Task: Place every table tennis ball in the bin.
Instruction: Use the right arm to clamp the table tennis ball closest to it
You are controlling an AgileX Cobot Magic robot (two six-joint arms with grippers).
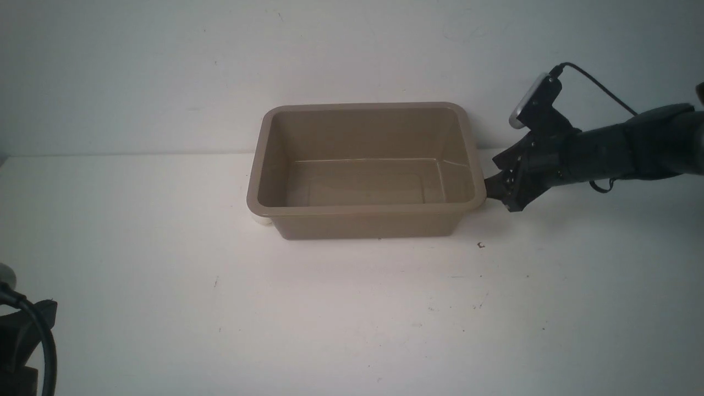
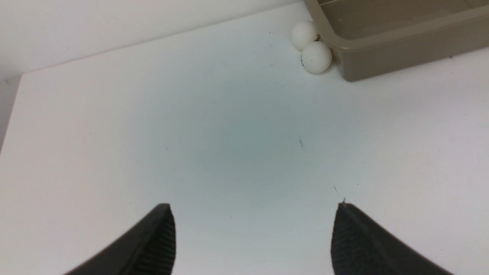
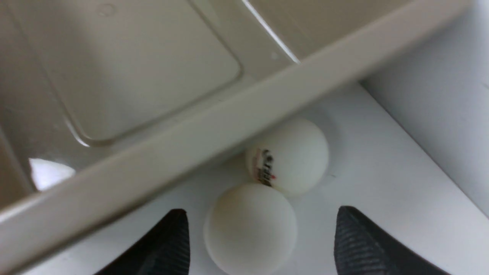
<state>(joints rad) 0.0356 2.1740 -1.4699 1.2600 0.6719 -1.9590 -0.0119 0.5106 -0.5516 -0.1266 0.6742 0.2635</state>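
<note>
The taupe bin stands at the middle of the table with nothing in it. Two white table tennis balls lie touching each other against its left end. Far from them, my left gripper hangs open over bare table. At the bin's right end lie two more balls, a plain one and one with a dark printed mark tucked under the rim. My right gripper is open just above the plain ball, not yet around it. In the front view it sits low beside the bin.
The white wall rises close behind the bin. Part of my left arm and its cable shows at the near left corner. A small dark speck lies on the table in front of the bin's right corner.
</note>
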